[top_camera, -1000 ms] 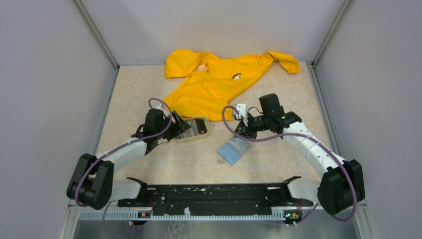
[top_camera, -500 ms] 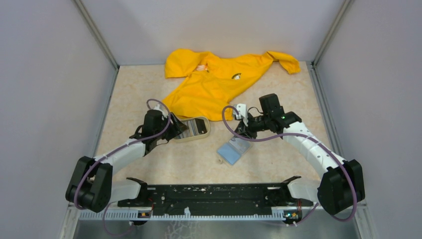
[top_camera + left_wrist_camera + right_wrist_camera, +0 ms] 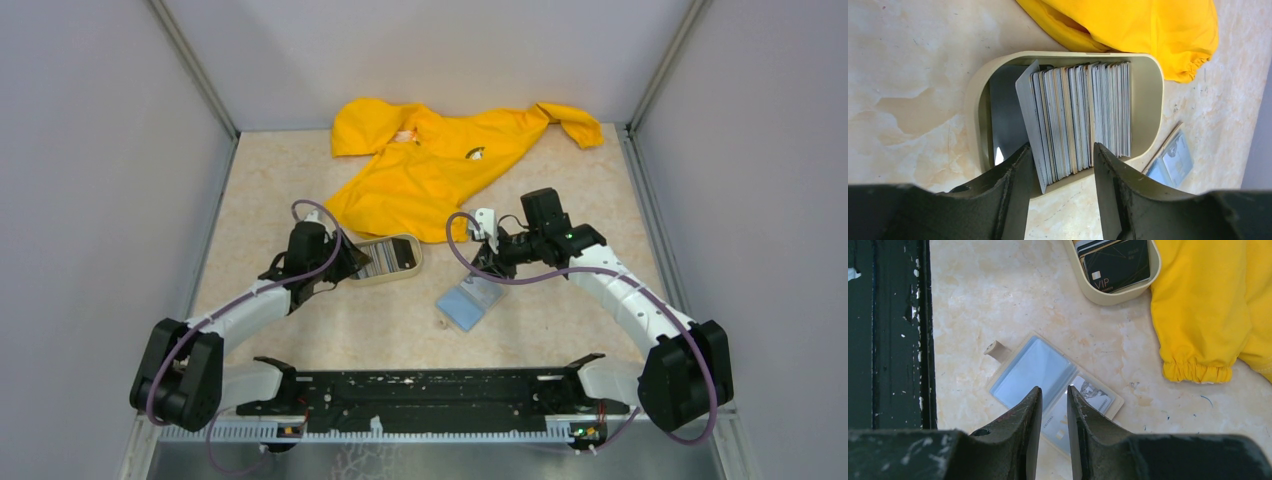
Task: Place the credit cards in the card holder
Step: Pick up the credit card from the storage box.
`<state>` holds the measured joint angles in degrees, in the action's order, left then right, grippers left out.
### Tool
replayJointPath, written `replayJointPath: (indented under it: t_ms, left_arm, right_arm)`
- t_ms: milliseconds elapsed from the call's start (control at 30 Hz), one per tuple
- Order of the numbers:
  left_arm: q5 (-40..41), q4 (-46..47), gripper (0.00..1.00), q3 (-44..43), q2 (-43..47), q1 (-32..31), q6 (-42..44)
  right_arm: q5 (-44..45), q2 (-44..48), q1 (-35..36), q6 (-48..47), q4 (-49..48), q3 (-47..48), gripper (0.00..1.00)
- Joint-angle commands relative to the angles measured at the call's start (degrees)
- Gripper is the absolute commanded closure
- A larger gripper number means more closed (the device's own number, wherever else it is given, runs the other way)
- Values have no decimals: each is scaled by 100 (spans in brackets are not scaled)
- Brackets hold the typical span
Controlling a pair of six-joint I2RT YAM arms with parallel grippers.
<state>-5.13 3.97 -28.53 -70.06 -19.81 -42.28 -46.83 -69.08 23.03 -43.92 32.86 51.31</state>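
Note:
The credit cards (image 3: 1083,110) stand on edge as a striped grey and white stack in a beige oval tray (image 3: 1153,100). My left gripper (image 3: 1062,156) is open at the tray's near rim, its jaws astride the stack's left half, gripping nothing. In the top view it (image 3: 350,263) sits at the tray's (image 3: 412,262) left end. The card holder (image 3: 1048,371) lies open and flat, bluish clear pockets up, with cards showing in the right pockets. My right gripper (image 3: 1054,399) hovers over it, jaws narrowly apart and empty. The holder (image 3: 467,303) lies in front of the right gripper (image 3: 486,264).
A yellow garment (image 3: 430,165) lies at the back, its cuff (image 3: 1195,371) close to the holder and the tray (image 3: 1108,296). A dark card (image 3: 1115,262) faces up at the tray's end. The black rail (image 3: 430,390) runs along the near edge. Grey walls stand on both sides.
My left arm has shifted slightly to the left and toward the tray's left end. The right arm, the holder and the tray have not moved.

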Motion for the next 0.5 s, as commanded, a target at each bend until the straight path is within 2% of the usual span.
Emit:
replayJointPath:
  t_ms: [0,333,467]
  left_arm:
    - [113,-24,49,20,99,32,124]
    - [372,-252,57,-3,234,24,223]
    - [457,-307,65,-2,242,26,257]
  right_arm:
    - [-194,12,-44,-108,-19,-4,74]
    - [-195,0,-44,-108,-12,-5,74]
    - [-191,5,-44,-108,-13,2,74]
